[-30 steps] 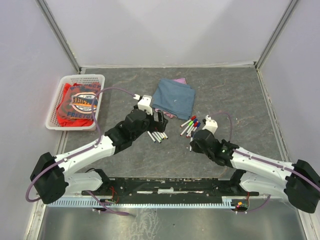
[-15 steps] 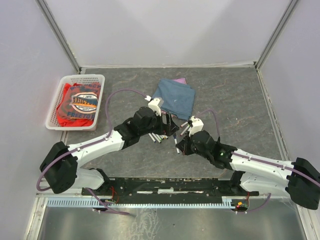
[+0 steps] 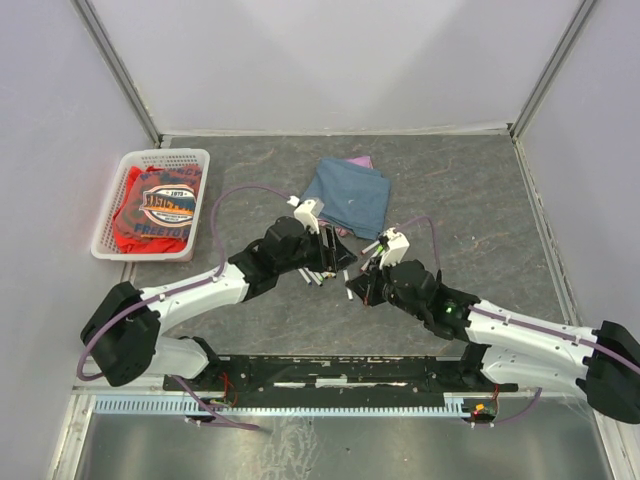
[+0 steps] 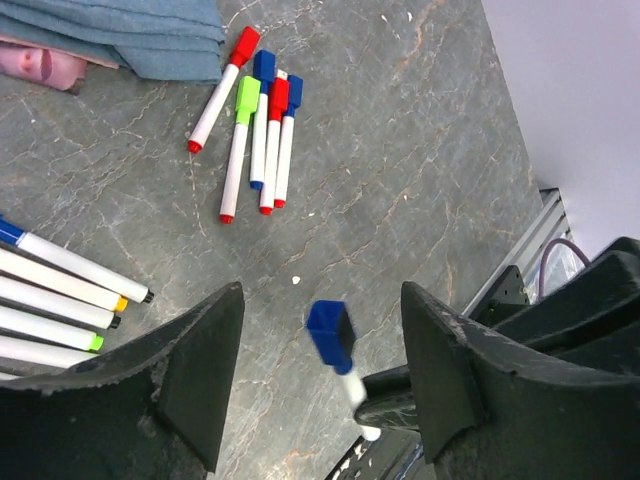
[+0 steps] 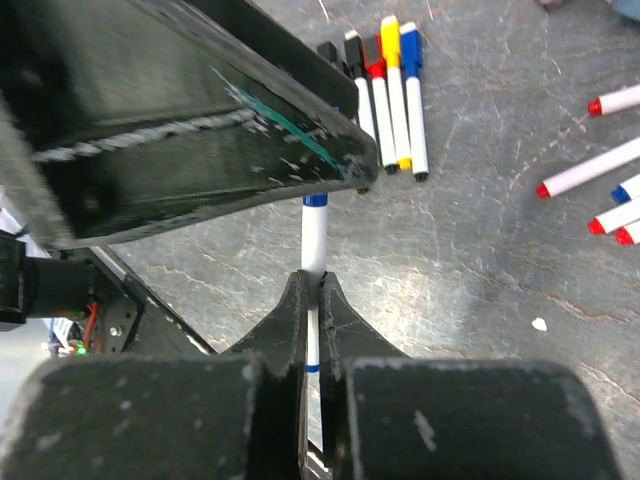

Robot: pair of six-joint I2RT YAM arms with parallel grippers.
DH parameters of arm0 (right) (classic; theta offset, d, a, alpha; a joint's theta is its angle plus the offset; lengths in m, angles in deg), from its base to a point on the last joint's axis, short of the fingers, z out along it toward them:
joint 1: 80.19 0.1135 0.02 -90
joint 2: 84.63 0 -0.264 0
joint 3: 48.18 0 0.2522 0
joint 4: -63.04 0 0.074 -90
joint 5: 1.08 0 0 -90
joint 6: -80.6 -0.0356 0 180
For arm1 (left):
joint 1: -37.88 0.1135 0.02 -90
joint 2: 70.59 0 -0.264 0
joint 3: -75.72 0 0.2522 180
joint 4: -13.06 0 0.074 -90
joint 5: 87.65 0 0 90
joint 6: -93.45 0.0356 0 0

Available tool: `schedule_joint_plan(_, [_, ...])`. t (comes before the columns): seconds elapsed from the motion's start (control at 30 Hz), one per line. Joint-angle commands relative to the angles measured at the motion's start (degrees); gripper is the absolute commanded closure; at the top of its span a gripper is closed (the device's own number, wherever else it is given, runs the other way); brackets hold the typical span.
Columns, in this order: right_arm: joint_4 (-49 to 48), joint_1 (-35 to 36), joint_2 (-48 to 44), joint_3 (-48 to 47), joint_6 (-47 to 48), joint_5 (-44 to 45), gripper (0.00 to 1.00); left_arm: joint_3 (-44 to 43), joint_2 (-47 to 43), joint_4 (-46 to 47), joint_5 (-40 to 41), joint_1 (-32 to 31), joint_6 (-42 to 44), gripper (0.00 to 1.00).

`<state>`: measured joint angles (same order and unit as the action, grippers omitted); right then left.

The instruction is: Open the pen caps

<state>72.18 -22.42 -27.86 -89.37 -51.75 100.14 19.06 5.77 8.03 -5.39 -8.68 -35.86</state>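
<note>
The two arms meet near the middle of the grey surface (image 3: 470,190), just in front of the folded blue cloth (image 3: 348,195). The right hand (image 5: 312,285) is closed tight on the white barrel of a pen (image 5: 314,235) and holds it off the surface. On the far end of this pen sits a blue cap (image 4: 330,333), which is on the barrel. The left hand (image 4: 320,300) is spread wide, and the blue cap stands in the gap between its two fingers (image 4: 190,380). There is free space on both sides of the cap, so the fingers do not touch it. In the right wrist view one finger of the left hand crosses over the pen and hides the cap end. On the surface below lie the other pens. One group of five pens (image 4: 255,130), close to the cloth, has red, green and blue caps, and they lie side by side, nearly touching. A second row of pens (image 5: 400,100) lies just beside the left hand, with black, red, yellow and blue ends. A pink thing (image 4: 40,65) looks out from under the cloth. Far on the left, well apart from the pens, a white basket (image 3: 165,153) stands with a red cloth (image 3: 155,210) inside it.
</note>
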Motion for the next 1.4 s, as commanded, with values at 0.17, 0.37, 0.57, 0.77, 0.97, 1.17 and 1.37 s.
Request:
schedule_joint_plan(0.17, [-6.06,0.41,-1.85,-1.39,-0.69,0.96,0.99,4.20,-0.99,9.89,-5.43,2.47,-7.19,0.37])
schedule_joint_plan(0.37, [-8.00,0.43,-0.47,-0.87,-1.54,0.60,0.99,5.56,-1.39,13.22,-7.05,3.21,-9.63,0.44])
schedule_joint_plan(0.57, [-8.82,0.46,0.59,-0.59,-1.79,0.64,0.99,6.41,-1.73,15.32,-7.84,3.64,-11.26,0.52])
schedule_joint_plan(0.77, [-9.53,0.43,1.27,-0.12,-1.97,1.07,0.99,6.80,-1.74,15.81,-8.40,3.78,-11.25,0.71])
schedule_joint_plan(0.97, [-9.64,0.42,1.65,-0.16,-2.28,1.60,0.99,7.11,-1.41,16.64,-9.40,3.77,-10.90,0.94])
schedule_joint_plan(1.17, [-9.29,0.46,1.99,-0.39,-2.82,2.34,0.78,7.30,-1.47,16.98,-9.52,3.77,-10.62,0.97])
schedule_joint_plan(1.37, [-8.67,0.41,1.98,-0.64,-2.82,2.66,0.59,7.38,-1.95,17.02,-9.56,3.83,-10.69,0.97])
